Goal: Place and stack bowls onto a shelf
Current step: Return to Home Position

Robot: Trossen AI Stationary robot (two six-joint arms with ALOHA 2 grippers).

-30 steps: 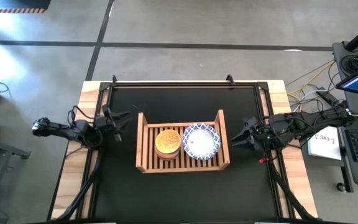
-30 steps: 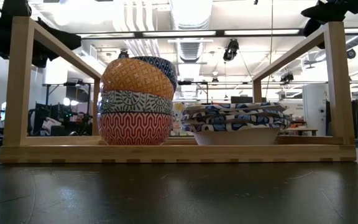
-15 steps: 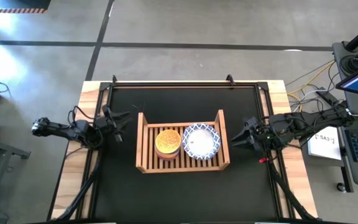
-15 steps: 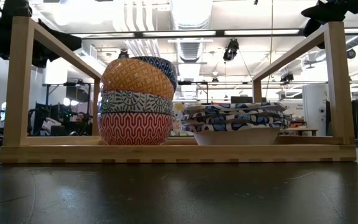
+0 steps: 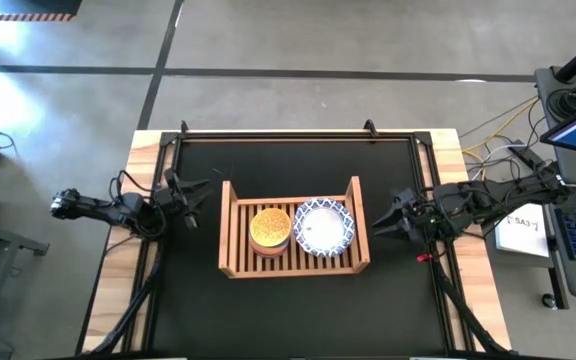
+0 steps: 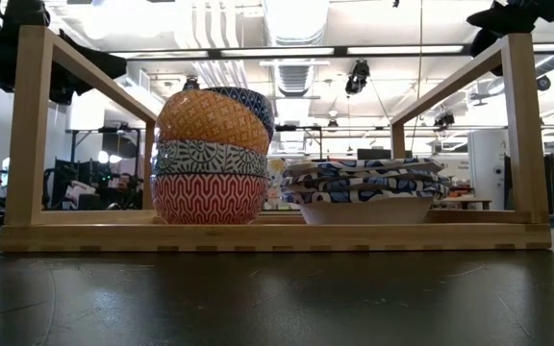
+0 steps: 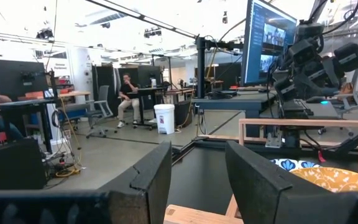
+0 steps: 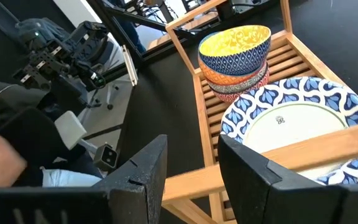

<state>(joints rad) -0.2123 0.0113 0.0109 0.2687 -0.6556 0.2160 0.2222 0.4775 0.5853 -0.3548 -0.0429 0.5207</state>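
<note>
Wooden shelf [image 6: 277,236], stack of small bowls [image 6: 210,160] (red lowest), beside stacked blue-rimmed white bowls [image 6: 367,195]

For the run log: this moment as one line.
light wooden slatted shelf: small patterned bowl stack beside white blue-rimmed bowl stack | left gripper, right gripper: open, flanking shelf
</note>
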